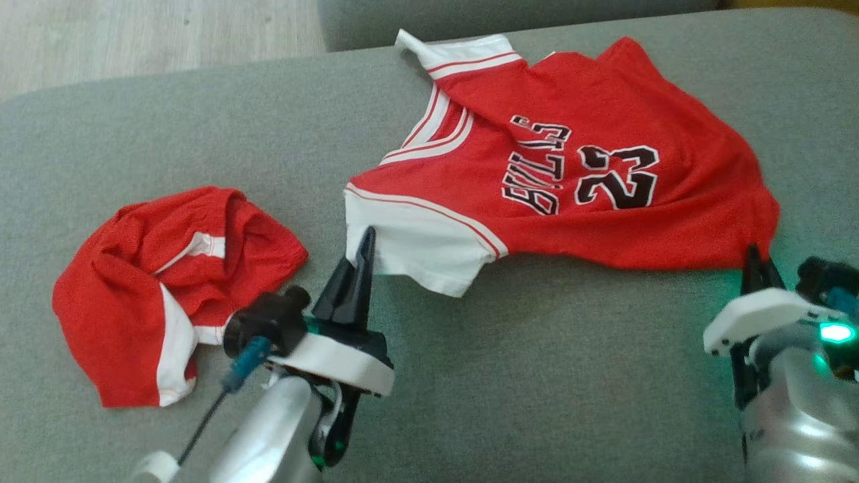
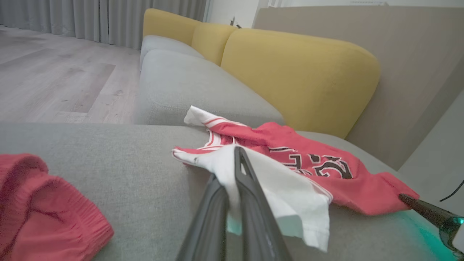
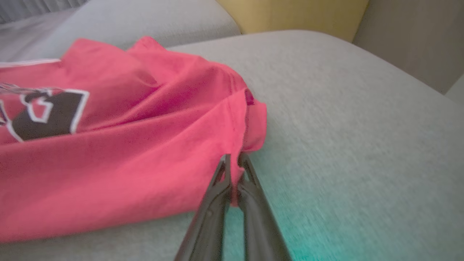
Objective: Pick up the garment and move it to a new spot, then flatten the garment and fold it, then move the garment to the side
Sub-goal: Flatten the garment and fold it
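The garment (image 1: pixel 590 134) is a red jersey with white sleeves, black lettering and the number 23, spread across the grey sofa seat (image 1: pixel 537 376). My left gripper (image 1: pixel 366 245) is shut on its near white sleeve (image 2: pixel 282 188), with the cloth pinched between the dark fingers (image 2: pixel 250 195). My right gripper (image 1: pixel 757 258) is shut on the jersey's red bottom corner (image 3: pixel 250 127), the hem caught between its fingers (image 3: pixel 253 195). The right gripper's tip also shows in the left wrist view (image 2: pixel 409 199).
Crumpled red shorts with white stripes (image 1: pixel 168 288) lie on the seat to the left of my left arm. Yellow back cushions (image 2: pixel 297 72) stand behind the seat. Wooden floor (image 2: pixel 54 72) lies beyond the sofa's far left edge.
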